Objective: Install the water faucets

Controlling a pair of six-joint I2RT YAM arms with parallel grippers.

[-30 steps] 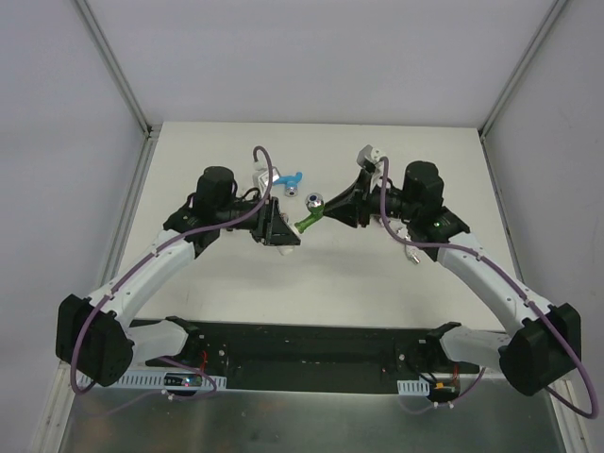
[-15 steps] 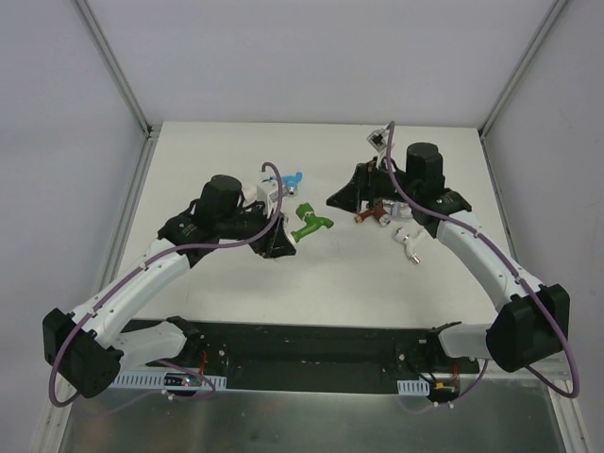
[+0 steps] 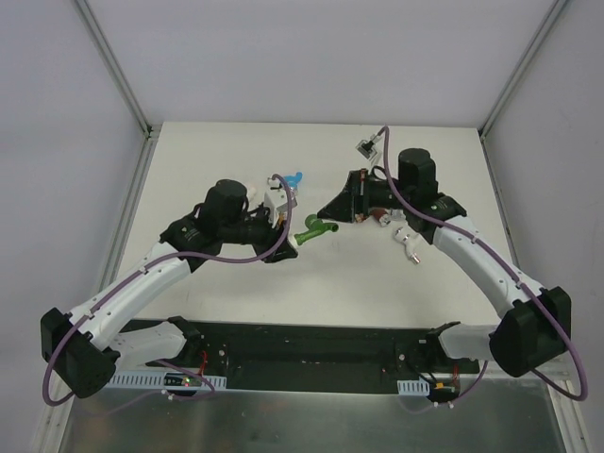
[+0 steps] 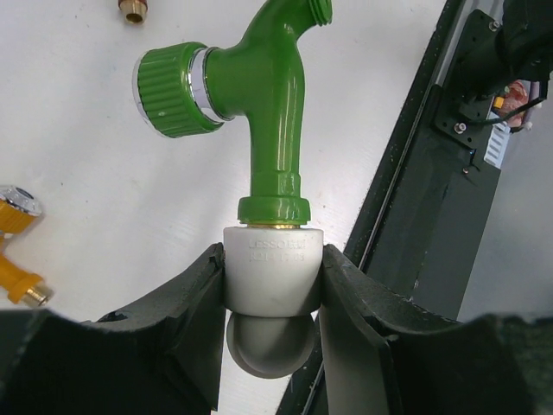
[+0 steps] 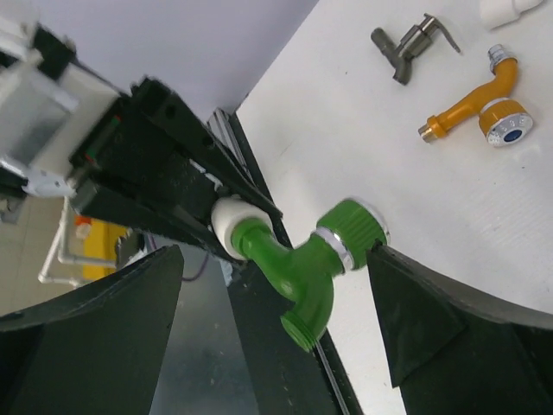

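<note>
One green faucet (image 4: pixel 276 130) sat at mid-table, its threaded end seated in one white fitting (image 4: pixel 272 259), which the left gripper (image 4: pixel 271 290) pinched narrowly between its two fingers. The right gripper (image 5: pixel 275 255) stood wide, one finger on either side of the green faucet and gripping nothing. Five more faucets lay on the table (image 3: pixel 236 283): one orange (image 5: pixel 475 108) and one grey (image 5: pixel 410 43) farther off, one blue (image 3: pixel 293 177) beyond the left gripper, one reddish-brown (image 3: pixel 380 217), and one white (image 3: pixel 408 243) to the right.
</note>
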